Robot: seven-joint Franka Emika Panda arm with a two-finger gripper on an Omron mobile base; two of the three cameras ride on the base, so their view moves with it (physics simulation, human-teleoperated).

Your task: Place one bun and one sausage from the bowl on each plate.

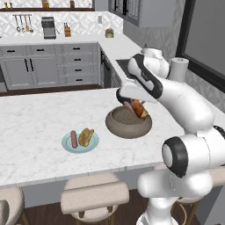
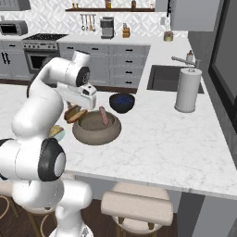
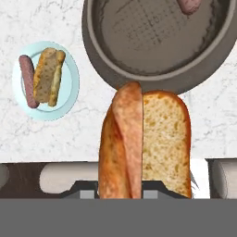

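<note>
Fingers [image 3: 121, 196] clamped on the split bun [image 3: 144, 146], just beside the stone bowl [image 3: 115, 69] — carry it level, clear of the rim — gently!

A home kitchen, rendered. A white marble island surface [image 1: 35, 132] has padded stools [image 1: 94, 195] tucked under its near edge. Behind it run grey drawer cabinets [image 1: 48, 63], a patterned tile backsplash with hanging utensils [image 1: 23, 22], a coffee machine [image 2: 107, 27], a stove [image 2: 39, 46], a sink [image 2: 169, 77] and a paper towel roll [image 2: 187, 90].
</note>
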